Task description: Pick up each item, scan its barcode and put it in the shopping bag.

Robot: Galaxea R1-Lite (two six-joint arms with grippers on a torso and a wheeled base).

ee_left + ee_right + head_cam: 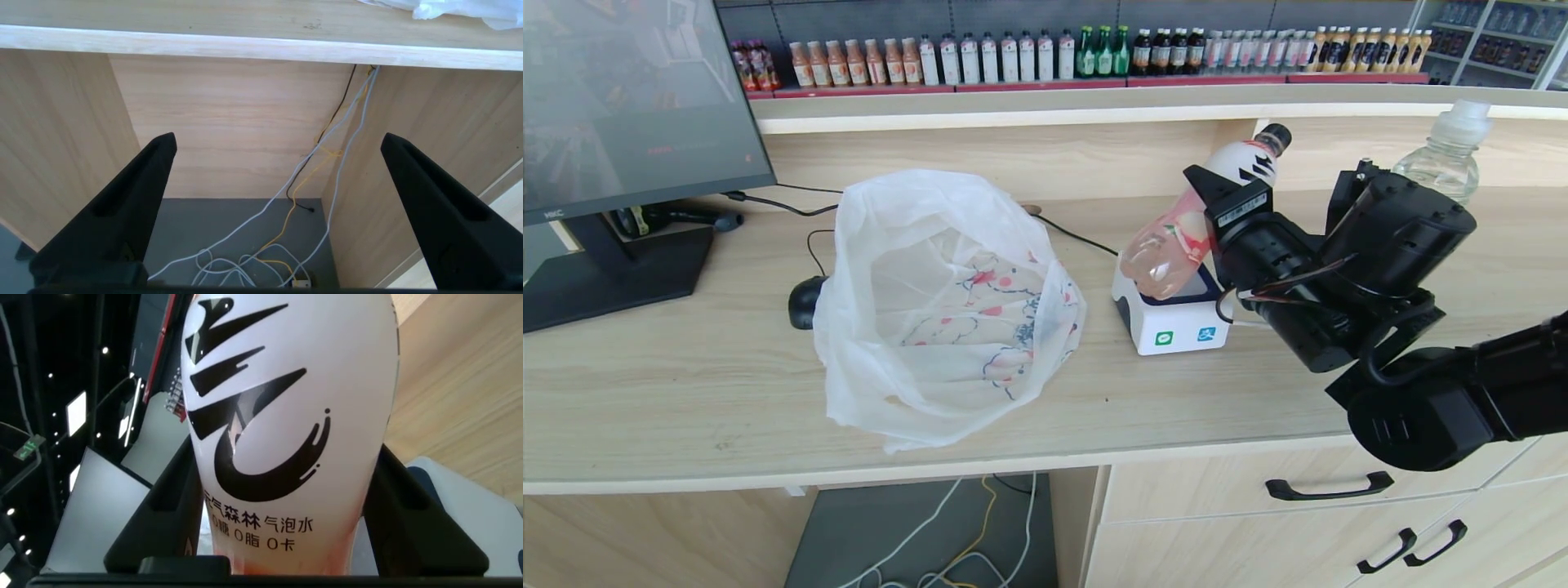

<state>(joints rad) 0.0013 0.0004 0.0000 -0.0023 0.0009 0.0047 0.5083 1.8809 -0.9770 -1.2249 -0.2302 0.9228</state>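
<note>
We have the peach sparkling-water bottle (1168, 253) clamped between the fingers of our right gripper (282, 514), one finger on each side of its white label. It is tilted, black cap toward the desk's rear edge and pink base low over the top window of the white barcode scanner (1176, 327); we cannot tell whether the base touches it. The scanner stands mid-desk, just beside the white shopping bag (931, 302) on the side toward the right edge. The bag sits open near the front edge of the desk (686, 392). Our left gripper (278, 212) hangs below the front edge, its fingers (122, 212) wide apart and holding nothing, facing the cables (327, 163) underneath. A clear water bottle (1445, 159) stands at the rear right corner, a monitor (629, 98) at the left edge, and a black mouse (803, 300) touches the bag's left side.
</note>
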